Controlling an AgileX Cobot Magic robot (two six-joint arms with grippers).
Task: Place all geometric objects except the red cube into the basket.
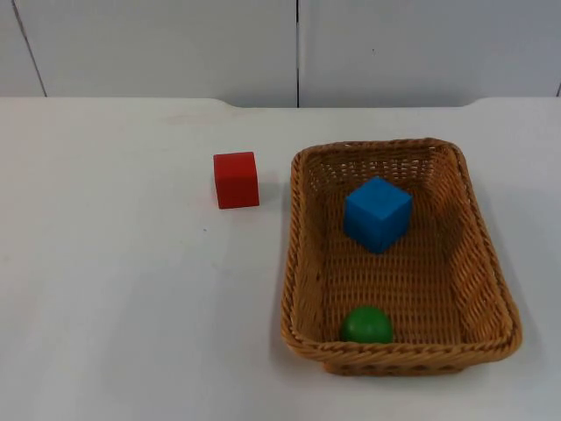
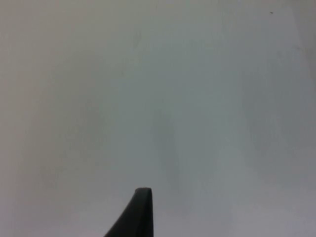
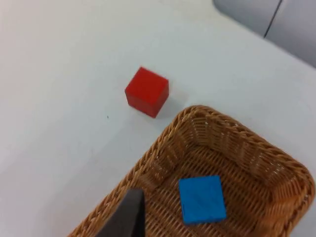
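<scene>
Two grippers aloft: right gripper (image 3: 129,217) facing basket (image 3: 148,163).

Bright, even light falls on the white table (image 1: 114,289) from overhead, with no glare. The red cube (image 1: 236,180) casts only a faint soft shadow, and the wicker basket (image 1: 300,263) shades its own inner walls a little. In the left wrist view the table looks flat, greyish and featureless, its black fingertip (image 2: 136,215) soft-edged.

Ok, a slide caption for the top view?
Blue cube and green ball in the basket; red cube left outside.
</scene>
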